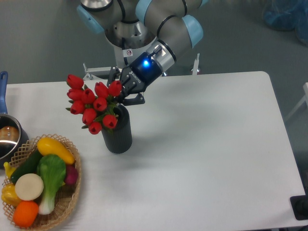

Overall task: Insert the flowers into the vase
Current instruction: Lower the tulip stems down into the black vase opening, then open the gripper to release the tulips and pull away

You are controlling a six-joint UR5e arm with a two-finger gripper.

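The flowers point(94, 103), a bunch of red tulips with green leaves, lean to the left over the mouth of the vase point(118, 132). The vase is a dark ribbed cylinder standing upright on the white table. The stems run down to the right into the vase mouth, and how deep they reach is hidden. My gripper point(121, 96) comes down from the upper right, right behind the bunch above the vase mouth. Its fingers close around the stems, and the fingertips are partly hidden by the tulip heads.
A wicker basket point(72, 197) with vegetables sits at the front left. A metal pot point(9, 137) with a blue handle stands at the left edge. The table point(207, 144) stretches to the right of the vase.
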